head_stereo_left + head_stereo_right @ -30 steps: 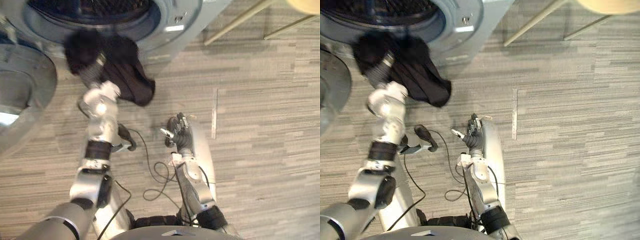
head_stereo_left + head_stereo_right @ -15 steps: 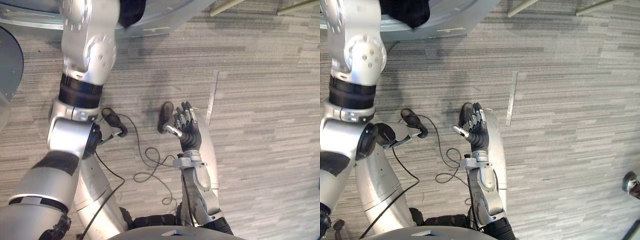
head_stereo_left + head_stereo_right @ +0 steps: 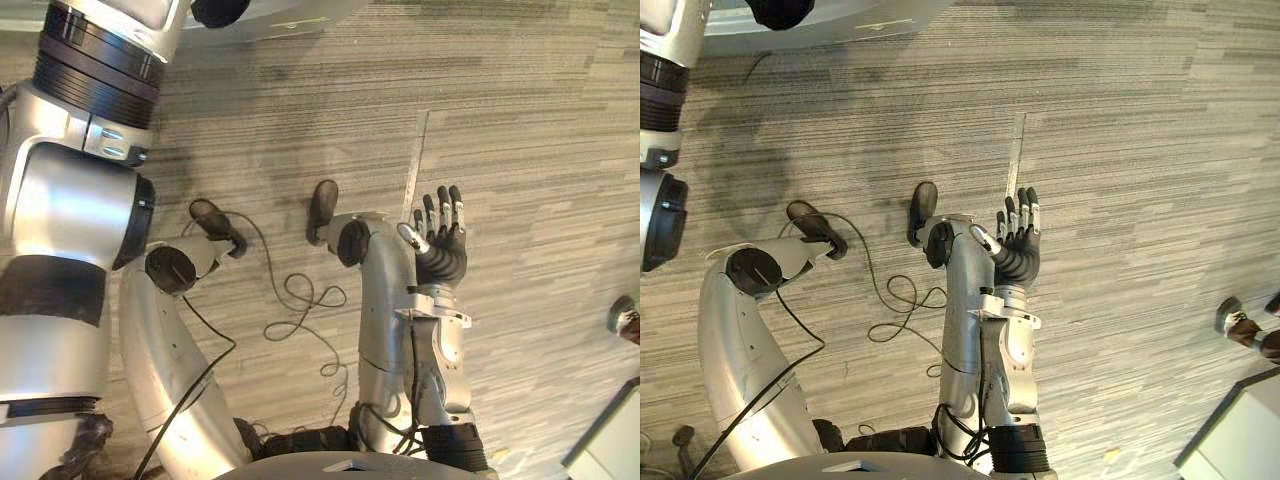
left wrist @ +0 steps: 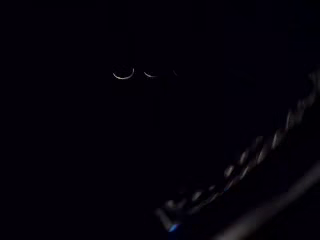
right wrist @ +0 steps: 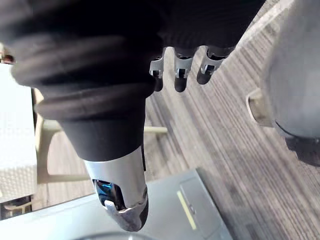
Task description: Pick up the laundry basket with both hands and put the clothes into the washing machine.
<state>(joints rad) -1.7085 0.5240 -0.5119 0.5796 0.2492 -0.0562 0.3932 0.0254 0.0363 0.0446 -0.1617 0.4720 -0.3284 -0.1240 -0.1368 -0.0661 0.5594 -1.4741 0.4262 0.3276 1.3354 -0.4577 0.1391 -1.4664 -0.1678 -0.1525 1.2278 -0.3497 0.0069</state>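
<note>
Right robot hand (image 3: 440, 238) hangs slack and empty over the floor (image 3: 530, 150), fingers straight. Dark clothes (image 3: 220, 10) lie well ahead at the washing machine (image 3: 300, 12) rim, where the left arm (image 3: 90, 200) stretches, so left is nearer; left robot hand's grasp can't be told.
</note>
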